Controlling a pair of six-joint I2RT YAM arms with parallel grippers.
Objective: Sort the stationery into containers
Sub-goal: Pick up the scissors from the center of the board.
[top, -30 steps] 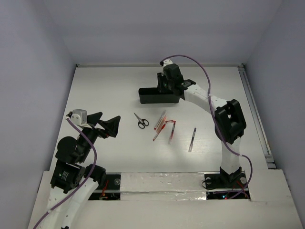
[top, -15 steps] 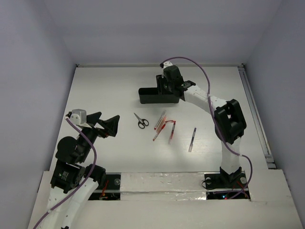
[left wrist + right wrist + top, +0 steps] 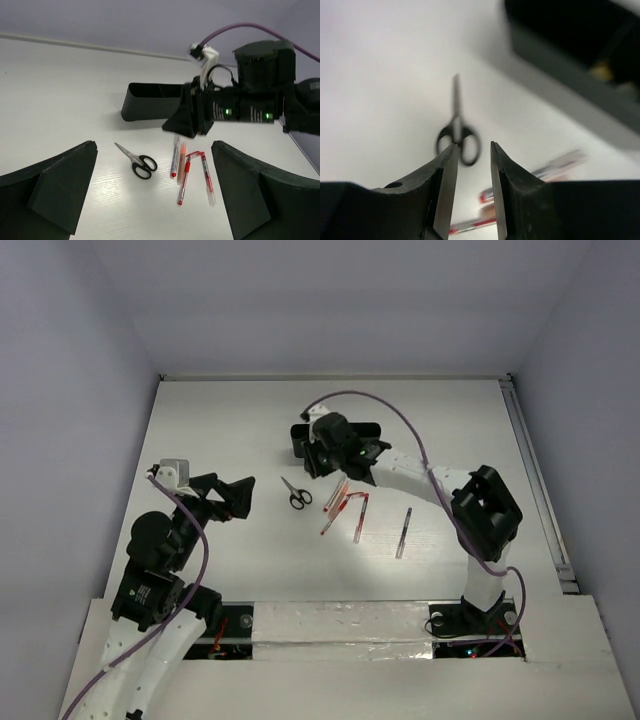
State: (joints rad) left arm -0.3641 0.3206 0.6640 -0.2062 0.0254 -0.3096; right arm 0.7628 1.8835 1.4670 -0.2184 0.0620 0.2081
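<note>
The black-handled scissors lie shut on the white table, also seen in the left wrist view and blurred in the right wrist view. Four red, clear and orange pens lie bunched to their right, and one more pen lies apart. The black tray stands behind, half hidden by my right arm. A blurred beige eraser lies inside it. My right gripper passes between tray and scissors, jaws slightly apart and empty. My left gripper is wide open, left of the scissors.
A purple cable loops over the right arm. A metal rail runs along the table's right edge. Grey walls close in the back and both sides.
My right gripper has swung from above the tray toward the front left, still moving fast over the table near the scissors. The left arm has shifted slightly forward, still open.
</note>
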